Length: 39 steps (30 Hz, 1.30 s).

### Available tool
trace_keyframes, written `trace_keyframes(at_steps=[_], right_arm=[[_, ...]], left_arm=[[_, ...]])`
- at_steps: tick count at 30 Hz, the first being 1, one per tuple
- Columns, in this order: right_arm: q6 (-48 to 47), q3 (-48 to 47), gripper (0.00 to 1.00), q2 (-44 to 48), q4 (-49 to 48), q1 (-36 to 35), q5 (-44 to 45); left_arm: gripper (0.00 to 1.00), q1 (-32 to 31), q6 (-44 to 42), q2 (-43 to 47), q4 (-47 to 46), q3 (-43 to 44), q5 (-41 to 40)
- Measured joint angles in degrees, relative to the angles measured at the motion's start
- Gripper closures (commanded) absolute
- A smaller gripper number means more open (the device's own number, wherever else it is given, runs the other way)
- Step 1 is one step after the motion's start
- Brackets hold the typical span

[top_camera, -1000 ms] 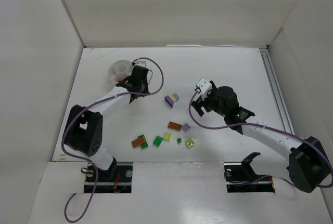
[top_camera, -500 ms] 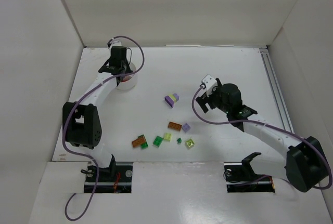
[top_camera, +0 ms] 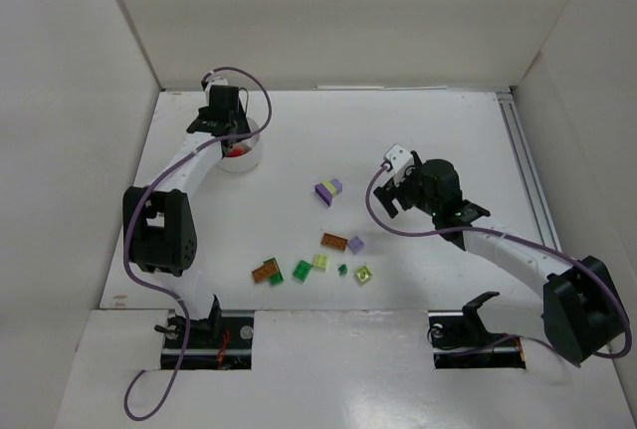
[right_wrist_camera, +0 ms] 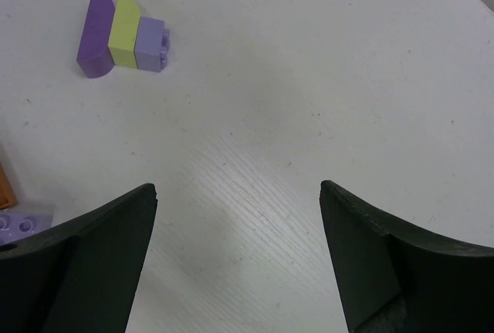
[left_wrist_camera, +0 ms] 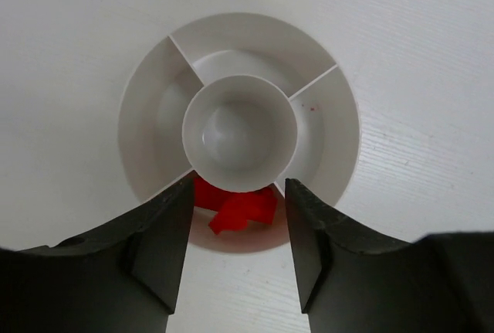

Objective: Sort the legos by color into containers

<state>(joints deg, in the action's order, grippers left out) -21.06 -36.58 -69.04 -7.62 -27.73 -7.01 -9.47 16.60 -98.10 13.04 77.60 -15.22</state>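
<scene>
Presently, left pincer (left_wrist_camera: 238,185): about half open, grasping nothing, poised straight above the dish (left_wrist_camera: 239,43), probably so a drop lands inside one wedge.
Red bricks (left_wrist_camera: 243,211): in the wedge between its fingertips; count unclear, since the fingers cover the wedge ends.
Right pincer (right_wrist_camera: 238,188): spread, empty, over bare table (right_wrist_camera: 309,78).
Purple-yellow-lilac stack (right_wrist_camera: 123,32): ahead and left of the right pincer, likely its next pick.
Loose bricks (top_camera: 318,262): behind it, leftward; the smallest green one is too tiny to identify.
Dish from overhead: mostly hidden beneath the left pincer.

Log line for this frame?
left gripper: open above dish | red legos: in one wedge | right gripper: open, empty | purple-yellow stack: on table
</scene>
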Motion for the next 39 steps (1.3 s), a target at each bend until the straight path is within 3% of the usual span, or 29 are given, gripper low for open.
trace_keyframes(at_steps=[3, 6, 11, 18, 23, 28, 39], right_arm=[[0.0, 0.0, 0.10, 0.0, 0.0, 0.0, -0.4], [-0.1, 0.0, 0.10, 0.2, 0.1, 0.0, -0.7], [-0.4, 0.0, 0.10, 1.2, 0.0, -0.1, -1.6], [-1.4, -0.6, 0.12, -3.1, 0.0, -6.2, -1.7], [-2.7, -2.5, 0.14, -8.3, 3.3, -15.2, -1.5], [-2.4, -2.6, 0.14, -9.8, 6.3, -19.2, -1.4], [2.8, -2.6, 0.16, -15.8, 9.4, -22.2, 3.5]], left_arm=[[0.50, 0.2, -0.3, 0.0, 0.1, 0.0, -0.3], [0.41, 0.2, -0.3, 0.0, 0.0, 0.0, 0.0], [0.00, 0.2, -0.5, 4.4, -2.6, -4.9, 5.5], [0.00, -4.8, 1.6, 19.3, -6.8, -18.2, 14.8], [0.00, -8.8, 4.6, 25.7, -7.8, -25.4, 16.1], [0.00, -10.5, 7.8, 31.6, -7.3, -33.6, 15.9], [0.00, -11.7, 9.5, 32.6, -7.7, -34.8, 16.6]])
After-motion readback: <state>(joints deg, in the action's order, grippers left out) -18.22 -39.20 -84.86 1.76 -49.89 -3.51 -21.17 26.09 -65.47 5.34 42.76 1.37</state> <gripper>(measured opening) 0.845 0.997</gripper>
